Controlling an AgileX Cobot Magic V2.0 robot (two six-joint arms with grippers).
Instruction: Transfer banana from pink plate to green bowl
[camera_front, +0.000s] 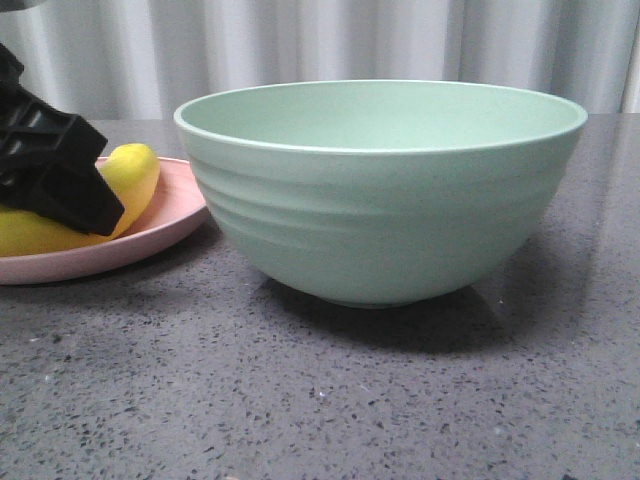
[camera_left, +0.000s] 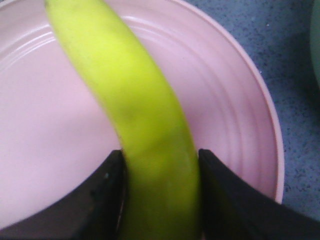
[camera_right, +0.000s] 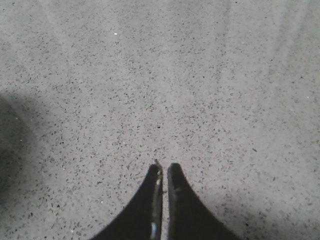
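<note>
Glossy bright yellow curved banana (camera_front: 130, 175), lying across the shallow round pale pink matte plate (camera_front: 165, 225), pinched between black fingers. Plate flat, just left of the large deep pale mint-green ridged bowl (camera_front: 385, 215). Bowl upright, apparently empty, nearly touching the plate's rim.

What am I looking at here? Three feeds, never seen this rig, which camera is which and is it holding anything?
It is a two-armed tabletop robot. The front view looks forward over a speckled grey table: a large ridged mint-green bowl stands beside a shallow pale pink plate. The other two cameras sit on the wrists. The left wrist view shows the left end effector with its fingers against both sides of a glossy curved yellow banana over the plate. The right wrist view shows the right end effector shut and empty above bare table.
</note>
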